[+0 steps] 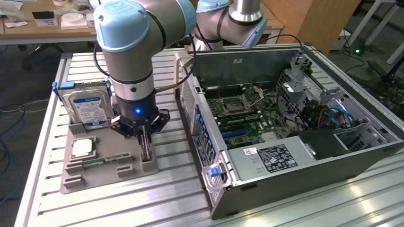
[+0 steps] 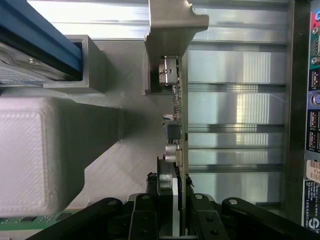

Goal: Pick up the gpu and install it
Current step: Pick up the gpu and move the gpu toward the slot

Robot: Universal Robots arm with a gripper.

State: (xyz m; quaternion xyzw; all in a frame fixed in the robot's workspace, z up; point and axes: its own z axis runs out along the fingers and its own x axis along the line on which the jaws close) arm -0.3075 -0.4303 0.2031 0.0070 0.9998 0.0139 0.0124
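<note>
arm pose: arm [image 1: 129,56] is reaching straight down over the counter [image 1: 113,208], wrist vertical, blue light glowing on the wrist ring.
pincer: pincer [image 2: 173,202] is pointing down into the tray; black fingers [image 2: 150,212] are sitting narrow, one on each face of the gpu, gripping it.
gpu: gpu [image 2: 181,105] is standing on edge in a tray slot, right between the fingers; thin flat board, small components sticking out of one face.
bracket: silver-grey metal bracket [image 2: 172,25] is capping the card's end farther from the fingers; bent tab shape.
tray: grey matte printed tray [image 1: 107,177] is lying under the pincer; blocky slots and ribs.
hard drive: silver hard drive [image 1: 88,106], blue-white label, is standing upright in the tray, beside the pincer toward the exterior view's left.
memory stick: narrow green memory stick [image 1: 101,161] is standing on its long edge near the pincer, same side.
case: open dark metal computer case [image 1: 303,156] is lying beside the pincer toward the exterior view's right, green motherboard [image 1: 243,111] showing inside.
counter surface: ribbed shiny aluminium slats.
</note>
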